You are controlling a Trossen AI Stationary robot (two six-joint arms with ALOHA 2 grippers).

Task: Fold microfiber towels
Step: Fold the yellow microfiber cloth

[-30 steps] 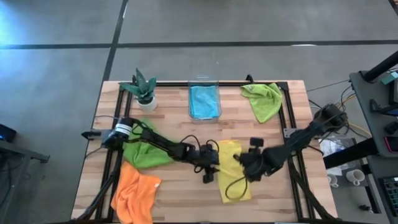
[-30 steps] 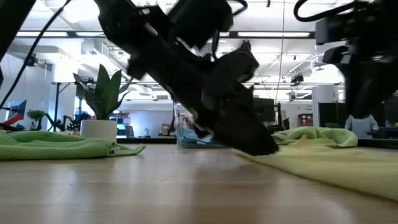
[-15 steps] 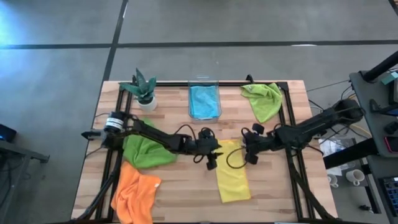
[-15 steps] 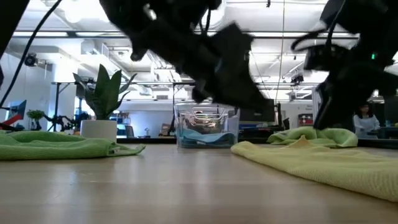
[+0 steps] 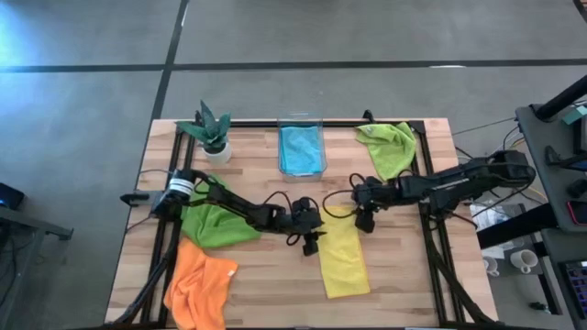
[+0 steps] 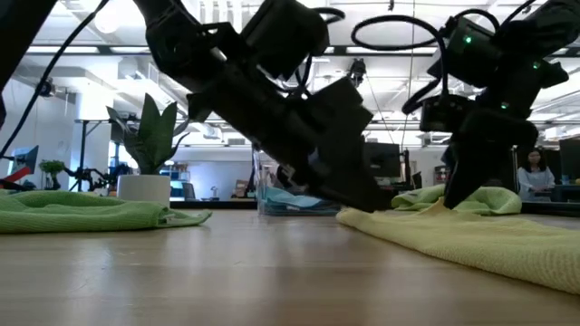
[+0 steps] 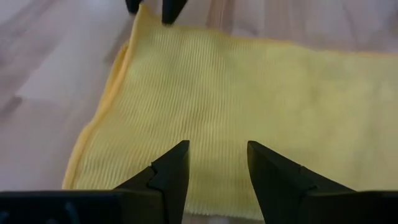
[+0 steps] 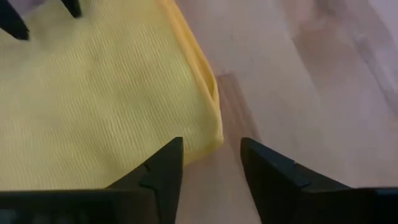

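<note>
The yellow towel (image 5: 342, 258) is lying lengthwise, stretching away from both grippers: left gripper (image 5: 310, 240) and right gripper (image 5: 363, 216) are hovering released, empty, flanking its far end.

A second ago the right pincer (image 5: 363, 218) sits higher over the yellow towel (image 5: 343, 259); now it hangs over the towel's far right corner, its fingers parted wider and holding nothing. The towel, then as now, lies as a narrow flat strip on the surface. The left pincer (image 5: 309, 240) has shifted to the towel's far left corner.
</note>
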